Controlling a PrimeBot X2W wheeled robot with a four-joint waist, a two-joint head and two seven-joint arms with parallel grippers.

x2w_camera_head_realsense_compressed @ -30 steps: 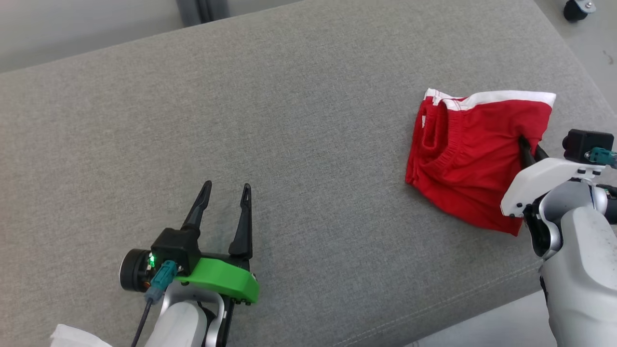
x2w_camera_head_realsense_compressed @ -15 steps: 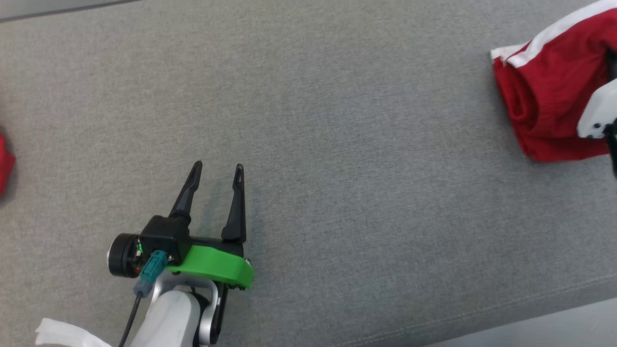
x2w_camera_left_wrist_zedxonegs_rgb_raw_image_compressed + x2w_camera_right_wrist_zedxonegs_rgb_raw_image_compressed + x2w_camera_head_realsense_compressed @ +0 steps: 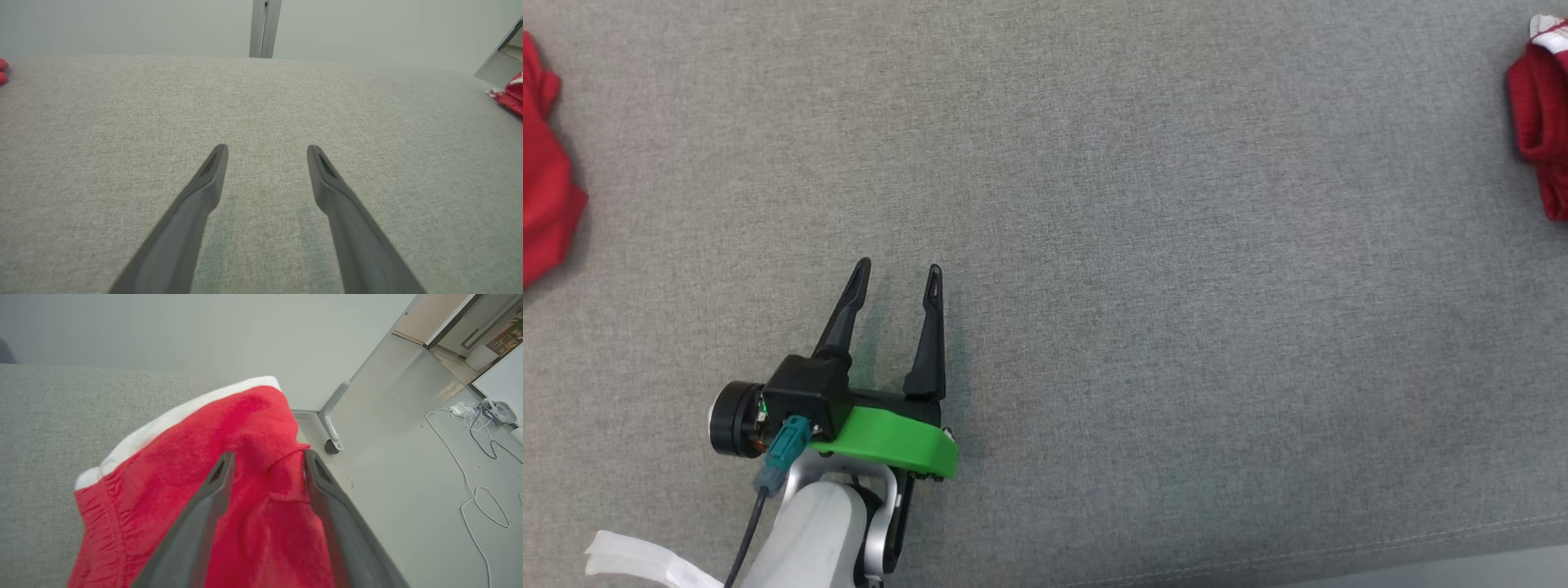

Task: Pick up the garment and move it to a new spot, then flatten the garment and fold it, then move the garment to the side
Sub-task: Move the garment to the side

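Note:
The garment [image 3: 184, 465] is a pair of red shorts with a white band, lying bunched at the right end of the grey cushion [image 3: 1135, 245]. The head view catches just its edge, garment [image 3: 1539, 139], and it sits far right in the left wrist view, garment [image 3: 512, 92]. My right gripper [image 3: 268, 454] stands open over it, fingers apart with a hump of red cloth rising between them. My left gripper [image 3: 898, 268] hovers open and empty over bare cushion at the lower left, left gripper [image 3: 267, 150].
A second red cloth [image 3: 543, 180] lies at the cushion's left end. Past the cushion's right end are pale floor, a caster wheel [image 3: 331, 447] and loose cables [image 3: 482, 465]. The cushion's front seam [image 3: 1421, 539] runs along the lower right.
The head camera has swung left, so the garment slid to the view's right edge and a red cloth came in at the left. The right gripper, earlier shut on the garment, now stands open.

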